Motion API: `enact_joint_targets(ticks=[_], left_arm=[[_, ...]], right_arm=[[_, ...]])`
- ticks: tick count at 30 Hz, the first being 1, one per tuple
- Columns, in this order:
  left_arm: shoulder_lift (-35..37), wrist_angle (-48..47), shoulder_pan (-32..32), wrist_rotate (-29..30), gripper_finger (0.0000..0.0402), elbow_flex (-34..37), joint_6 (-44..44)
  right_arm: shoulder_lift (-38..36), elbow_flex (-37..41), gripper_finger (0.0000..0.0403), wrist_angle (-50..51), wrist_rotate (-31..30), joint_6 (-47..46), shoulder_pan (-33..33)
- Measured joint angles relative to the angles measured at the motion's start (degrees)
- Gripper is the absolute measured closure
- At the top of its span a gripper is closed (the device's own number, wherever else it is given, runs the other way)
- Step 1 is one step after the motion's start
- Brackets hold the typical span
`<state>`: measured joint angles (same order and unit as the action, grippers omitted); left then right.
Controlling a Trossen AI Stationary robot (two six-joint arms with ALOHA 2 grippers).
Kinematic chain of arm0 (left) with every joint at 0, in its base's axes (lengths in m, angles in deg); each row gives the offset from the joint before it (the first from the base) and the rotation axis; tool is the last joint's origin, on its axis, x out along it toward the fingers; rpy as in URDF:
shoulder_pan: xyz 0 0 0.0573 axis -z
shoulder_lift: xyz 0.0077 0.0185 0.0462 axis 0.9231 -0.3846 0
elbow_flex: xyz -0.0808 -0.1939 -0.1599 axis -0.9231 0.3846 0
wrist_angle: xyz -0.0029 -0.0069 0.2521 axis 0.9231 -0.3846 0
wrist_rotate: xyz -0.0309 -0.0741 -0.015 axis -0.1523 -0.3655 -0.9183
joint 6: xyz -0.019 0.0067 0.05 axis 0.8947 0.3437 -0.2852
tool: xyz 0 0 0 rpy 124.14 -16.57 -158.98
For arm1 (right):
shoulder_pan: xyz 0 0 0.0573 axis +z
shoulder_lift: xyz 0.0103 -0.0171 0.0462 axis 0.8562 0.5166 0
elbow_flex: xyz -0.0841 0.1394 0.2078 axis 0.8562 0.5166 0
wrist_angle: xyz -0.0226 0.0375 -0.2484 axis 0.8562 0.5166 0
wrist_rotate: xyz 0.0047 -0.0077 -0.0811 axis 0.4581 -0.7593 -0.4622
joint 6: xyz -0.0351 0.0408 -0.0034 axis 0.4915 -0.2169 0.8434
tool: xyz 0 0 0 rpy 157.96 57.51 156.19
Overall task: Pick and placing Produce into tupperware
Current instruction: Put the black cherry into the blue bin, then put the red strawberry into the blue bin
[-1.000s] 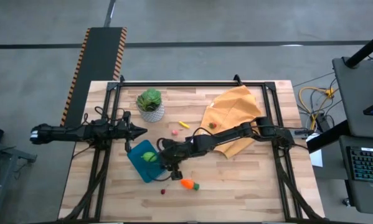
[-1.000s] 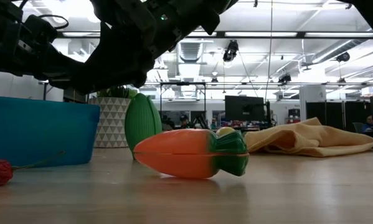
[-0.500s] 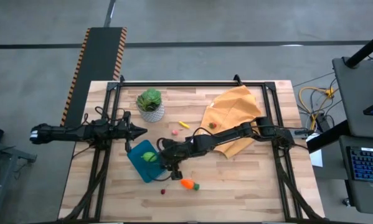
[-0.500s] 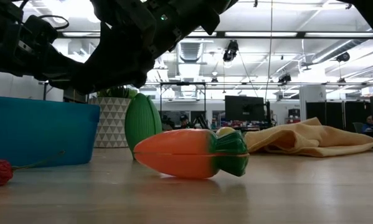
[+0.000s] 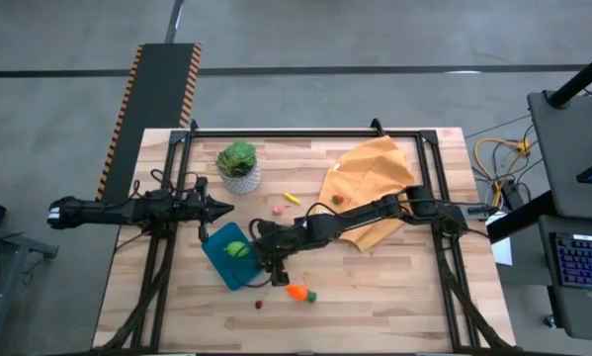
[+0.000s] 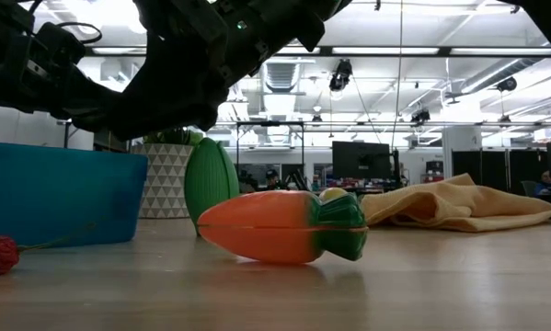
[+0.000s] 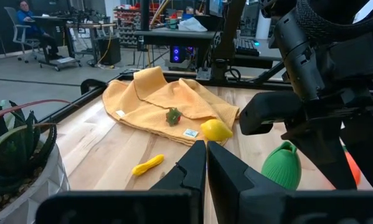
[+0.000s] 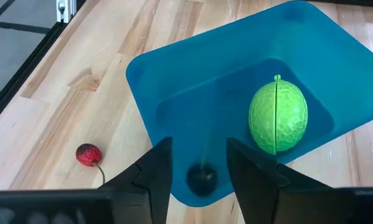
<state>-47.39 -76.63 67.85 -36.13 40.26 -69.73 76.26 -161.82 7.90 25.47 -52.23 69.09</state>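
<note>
the tupperware (image 5: 229,256) sits toward the desk's (image 5: 375,307) front-left, holding a green fruit (image 8: 278,119) and a dark cherry (image 8: 202,177), with the right pincer (image 8: 197,171) spread just above it and the left pincer (image 7: 205,163) pressed together nearby.

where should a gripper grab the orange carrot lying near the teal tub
Probably across the orange body, around its thick middle, coming straight down. The carrot lies flat on its side on the table, clear of the tupperware, and the green top is shorter and lumpier.
</note>
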Motion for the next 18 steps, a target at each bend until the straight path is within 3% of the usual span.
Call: enact_joint_targets(ticks=[18], left_arm=[[0.0, 0.0, 0.0, 0.0, 0.0402, 0.0, 0.0]], right_arm=[[-0.1, 0.0, 0.0264, -0.6, 0.0, 0.1, 0.0]])
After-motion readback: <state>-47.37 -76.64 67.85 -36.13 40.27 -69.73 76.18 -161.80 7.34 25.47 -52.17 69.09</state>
